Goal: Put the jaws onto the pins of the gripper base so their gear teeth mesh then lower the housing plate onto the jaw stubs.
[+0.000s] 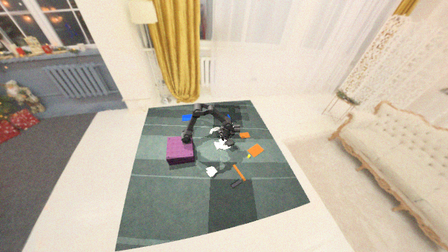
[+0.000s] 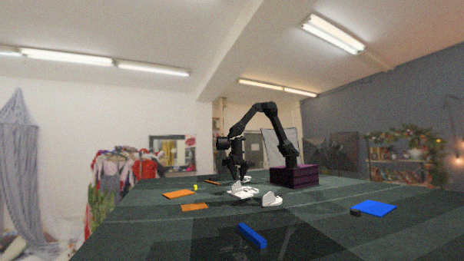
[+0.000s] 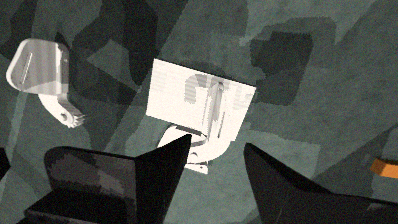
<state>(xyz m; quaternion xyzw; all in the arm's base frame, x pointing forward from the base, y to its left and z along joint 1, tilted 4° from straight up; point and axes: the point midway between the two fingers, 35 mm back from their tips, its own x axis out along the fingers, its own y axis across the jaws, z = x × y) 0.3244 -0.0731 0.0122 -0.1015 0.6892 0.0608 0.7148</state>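
The white gripper base (image 2: 241,196) (image 3: 165,95) lies flat on the table. One white jaw (image 2: 236,188) (image 3: 214,110) lies over it, its wall upright and its curved arm reaching toward the base's near end in the wrist view; whether it sits fully on a pin cannot be told. The other white jaw (image 1: 213,130) (image 2: 272,199) (image 3: 37,67) lies apart on the table, gear teeth showing in the wrist view. A separate white piece, apparently the housing plate (image 1: 211,171) (image 2: 246,179), lies on the other side of the base. My gripper (image 2: 238,179) (image 3: 217,143) is open and empty above the base and its jaw.
A purple box (image 1: 179,150) (image 2: 293,177) stands under the arm's foot. Orange plates (image 1: 255,150) (image 2: 178,193), an orange stick (image 1: 239,173), a yellow piece (image 1: 248,156) (image 2: 195,187) and a dark block (image 1: 236,183) lie around. A blue plate (image 2: 373,207) and blue bar (image 2: 252,235) lie farther off.
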